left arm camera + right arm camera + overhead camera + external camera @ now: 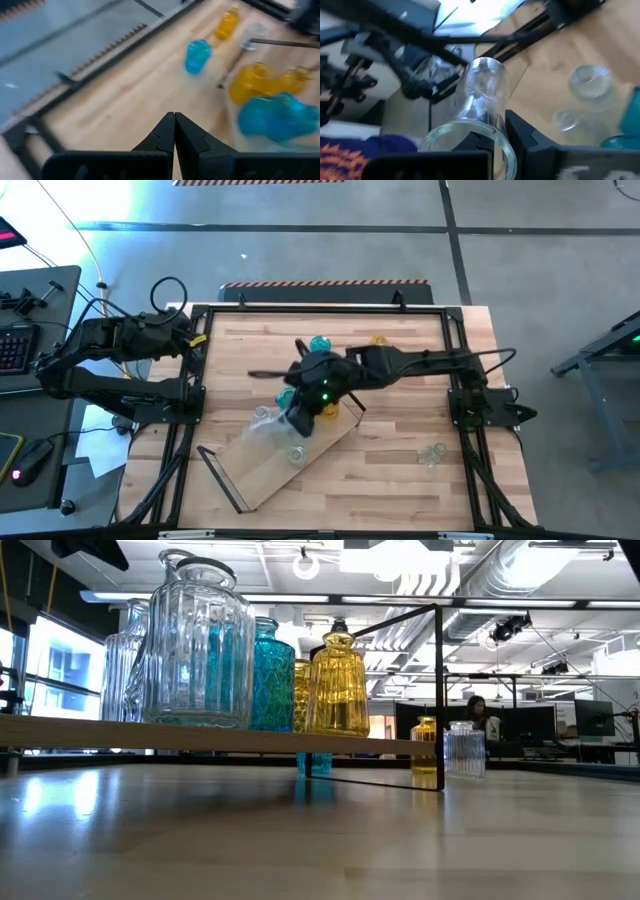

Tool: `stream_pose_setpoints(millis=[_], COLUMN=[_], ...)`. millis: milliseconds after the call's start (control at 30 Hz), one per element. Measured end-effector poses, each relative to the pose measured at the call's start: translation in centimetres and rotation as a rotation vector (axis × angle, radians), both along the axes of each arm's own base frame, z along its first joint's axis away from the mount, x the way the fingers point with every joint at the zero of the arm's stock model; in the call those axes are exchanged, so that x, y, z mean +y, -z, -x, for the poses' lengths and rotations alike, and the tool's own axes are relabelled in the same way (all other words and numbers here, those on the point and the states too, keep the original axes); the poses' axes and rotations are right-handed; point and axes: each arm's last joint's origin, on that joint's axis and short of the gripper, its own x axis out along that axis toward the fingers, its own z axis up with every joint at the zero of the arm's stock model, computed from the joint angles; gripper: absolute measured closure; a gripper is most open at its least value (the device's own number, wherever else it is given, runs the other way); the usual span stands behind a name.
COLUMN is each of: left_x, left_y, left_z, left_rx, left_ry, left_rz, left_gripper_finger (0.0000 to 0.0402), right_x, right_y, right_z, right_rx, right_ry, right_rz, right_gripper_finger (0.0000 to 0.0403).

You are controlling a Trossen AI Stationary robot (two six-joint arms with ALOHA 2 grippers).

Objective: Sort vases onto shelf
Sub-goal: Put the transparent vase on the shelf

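The right end effector (492, 145) is clamped on a clear glass vase (477, 105), its dark fingers (530, 142) pressed against the ribbed wall just below the rim; the right wrist view shows this grip, with the vase's open mouth toward the lens. From above, the right arm reaches from the right side of the worktop (400, 480) to the middle, and its end effector (302, 418) hangs over the shelf (270, 470), a light-wood board lying slantwise on the near half of the worktop with a black wire frame (220, 478) at its left end. Clear vases (264, 420) stand on the board beside the wrist, and a teal vase (319, 345) and an amber vase (380, 340) stand farther back. Two clear vases sit together on the worktop to the right, well apart from the shelf. The low view alone shows the shelf raised above the worktop, carrying a large ribbed clear vase (200, 645), a teal one (272, 675) and an amber one (338, 685) in a row; all look empty. The left end effector (174, 132), fingers pressed together and holding nothing, moves at the far left edge. No writing is readable anywhere.
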Motion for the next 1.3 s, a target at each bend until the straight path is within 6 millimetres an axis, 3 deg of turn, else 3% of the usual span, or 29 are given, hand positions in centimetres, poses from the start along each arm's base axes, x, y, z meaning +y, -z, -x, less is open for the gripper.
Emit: stream_pose_setpoints(millis=[300,567,1067,1300], left_x=[-0.9,-1.8,-5.0,-8.4], left_y=[0.0,-1.3,-0.6,0.2], left_z=[-0.5,-2.0,-5.5,-6.3], left_rx=[-0.099,-0.283,-0.196,-0.102], left_ry=[0.136,0.224,0.302,0.426], left_rz=[0.283,0.377,0.374,0.455], left_gripper_finger=[0.0401,0.0401,0.0401,0.0401], right_x=[2.6,4.6,6.4,6.5], right_y=[0.3,0.8,8.1,8.8], right_z=[0.4,0.5,-3.3,-3.7], right_rx=[-0.013,-0.032,0.127,0.155], right_ry=[-0.141,-0.221,-0.219,-0.176], right_rz=[0.018,0.073,0.125,0.106], right_gripper_finger=[0.0400,0.0400,0.0400,0.0400])
